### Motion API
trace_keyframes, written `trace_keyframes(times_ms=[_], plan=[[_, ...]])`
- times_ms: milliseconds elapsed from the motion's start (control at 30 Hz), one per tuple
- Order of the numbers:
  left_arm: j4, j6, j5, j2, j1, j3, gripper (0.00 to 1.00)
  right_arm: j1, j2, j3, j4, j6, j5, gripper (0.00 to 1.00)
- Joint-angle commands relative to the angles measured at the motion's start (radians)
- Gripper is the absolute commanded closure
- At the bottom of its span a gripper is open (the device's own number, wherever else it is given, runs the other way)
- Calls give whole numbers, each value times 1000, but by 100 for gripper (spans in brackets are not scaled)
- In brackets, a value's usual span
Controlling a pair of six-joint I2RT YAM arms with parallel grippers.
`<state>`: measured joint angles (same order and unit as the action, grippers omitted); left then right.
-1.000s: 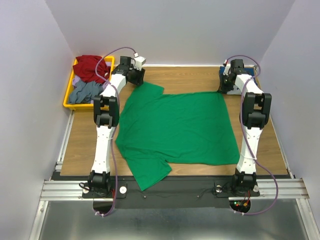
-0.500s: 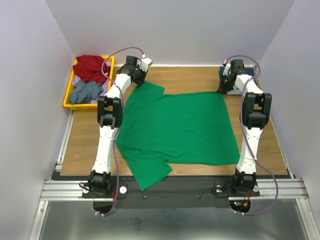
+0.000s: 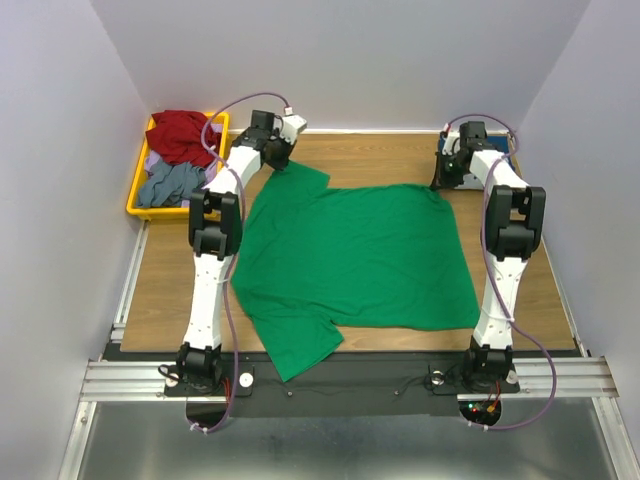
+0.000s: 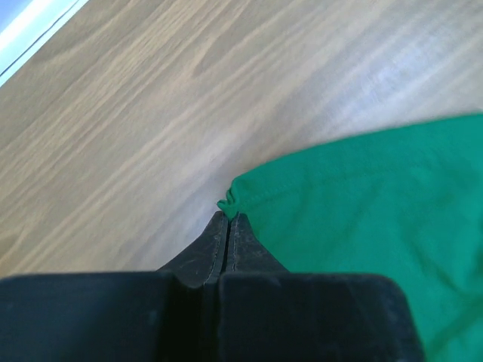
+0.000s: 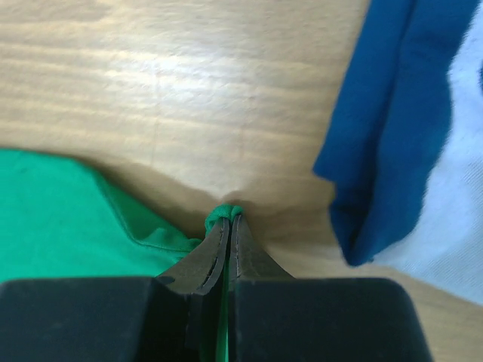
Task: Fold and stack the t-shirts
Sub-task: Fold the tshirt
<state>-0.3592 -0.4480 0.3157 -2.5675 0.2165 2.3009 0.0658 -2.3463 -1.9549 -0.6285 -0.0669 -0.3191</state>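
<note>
The t-shirt (image 3: 355, 255) is plain bright green, and the other shirt (image 5: 377, 98) is blue and white. The tabletop (image 3: 170, 290) is light wood-grain.

A wood-grain bench (image 3: 385, 150) fills the middle of a narrow booth. Plain pale walls close it in: a back wall (image 3: 360, 60), a left wall (image 3: 50, 220) and a right wall (image 3: 605, 150), all with a faint lilac cast. The light is soft and even, leaving a bright sheen on the wood. Along the near edge runs an aluminium rail (image 3: 340, 380), and below it lies what looks like a grey metal sheet (image 3: 330, 445).
</note>
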Motion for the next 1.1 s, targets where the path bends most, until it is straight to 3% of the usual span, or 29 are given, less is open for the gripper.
trace_keyframes(times_ms=[0, 133, 533, 1067], plan=[[45, -3, 92, 283, -17, -81, 100, -8, 120, 2, -14, -39, -32, 99], [51, -24, 109, 418, -17, -217, 100, -8, 159, 16, -14, -66, -9, 99], [-11, -63, 168, 589, -22, -420, 100, -4, 199, 16, -14, -160, 20, 99], [25, -72, 192, 958, -26, -856, 100, 31, 372, 205, -14, -274, -11, 99]])
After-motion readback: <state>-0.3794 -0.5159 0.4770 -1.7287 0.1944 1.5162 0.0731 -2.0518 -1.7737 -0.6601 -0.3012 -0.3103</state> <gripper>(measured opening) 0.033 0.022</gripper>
